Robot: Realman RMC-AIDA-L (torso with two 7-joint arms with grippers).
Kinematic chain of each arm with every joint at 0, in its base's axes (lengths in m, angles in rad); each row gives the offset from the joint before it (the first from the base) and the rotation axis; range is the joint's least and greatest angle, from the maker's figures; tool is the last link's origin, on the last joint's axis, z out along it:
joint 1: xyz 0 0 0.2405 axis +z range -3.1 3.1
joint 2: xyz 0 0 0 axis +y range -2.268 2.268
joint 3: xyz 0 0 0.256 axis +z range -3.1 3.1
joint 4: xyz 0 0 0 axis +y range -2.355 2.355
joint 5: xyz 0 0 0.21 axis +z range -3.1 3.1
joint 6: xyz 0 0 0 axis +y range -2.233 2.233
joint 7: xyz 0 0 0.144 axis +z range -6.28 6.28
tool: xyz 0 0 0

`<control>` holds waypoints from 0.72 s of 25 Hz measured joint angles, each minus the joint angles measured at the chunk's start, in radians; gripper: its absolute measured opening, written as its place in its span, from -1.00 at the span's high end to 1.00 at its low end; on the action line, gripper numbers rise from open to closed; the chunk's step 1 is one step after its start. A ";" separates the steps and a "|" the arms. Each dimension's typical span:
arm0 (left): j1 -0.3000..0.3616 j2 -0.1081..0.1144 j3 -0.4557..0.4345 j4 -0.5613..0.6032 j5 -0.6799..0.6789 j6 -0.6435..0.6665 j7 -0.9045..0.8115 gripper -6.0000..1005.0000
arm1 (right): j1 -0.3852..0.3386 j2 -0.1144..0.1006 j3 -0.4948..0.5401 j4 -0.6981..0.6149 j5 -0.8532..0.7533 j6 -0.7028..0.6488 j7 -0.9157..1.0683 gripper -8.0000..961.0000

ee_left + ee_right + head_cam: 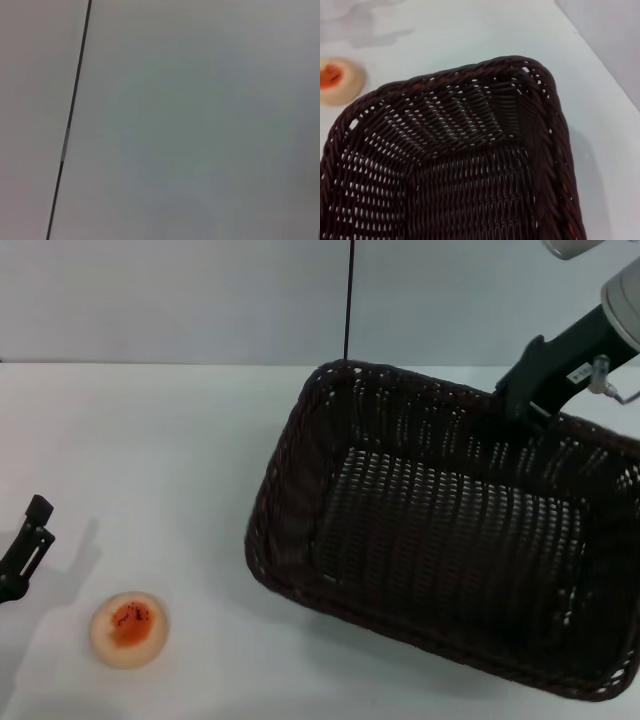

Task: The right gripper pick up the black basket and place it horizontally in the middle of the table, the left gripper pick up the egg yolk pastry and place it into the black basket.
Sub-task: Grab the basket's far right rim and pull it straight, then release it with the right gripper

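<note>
The black basket (450, 530) fills the right half of the head view, lying skewed on the white table (180, 440), and it is empty. My right gripper (518, 400) reaches down from the upper right and is closed on the basket's far rim. The right wrist view looks into the basket (470, 165) from close up. The egg yolk pastry (129, 629) lies on the table at the front left, and it also shows in the right wrist view (337, 80). My left gripper (30, 540) rests at the left edge, a little behind and left of the pastry, apart from it.
A grey wall (180, 300) with a dark vertical seam (349, 300) runs behind the table. The left wrist view shows only that wall and seam (70, 125). Bare tabletop lies between the pastry and the basket.
</note>
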 joint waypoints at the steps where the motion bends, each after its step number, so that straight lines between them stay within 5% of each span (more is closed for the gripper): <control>1: 0.000 0.000 0.000 -0.006 0.000 0.001 0.000 -0.66 | 0.003 -0.002 0.002 0.000 0.005 -0.001 -0.034 0.63; 10: -0.005 -0.001 0.003 -0.037 0.003 0.000 -0.001 -0.65 | -0.005 0.016 0.030 0.041 0.188 0.065 -0.224 0.62; 18: -0.007 0.000 0.004 -0.042 0.005 0.001 -0.001 -0.65 | 0.019 0.037 0.023 0.203 0.261 0.160 -0.291 0.54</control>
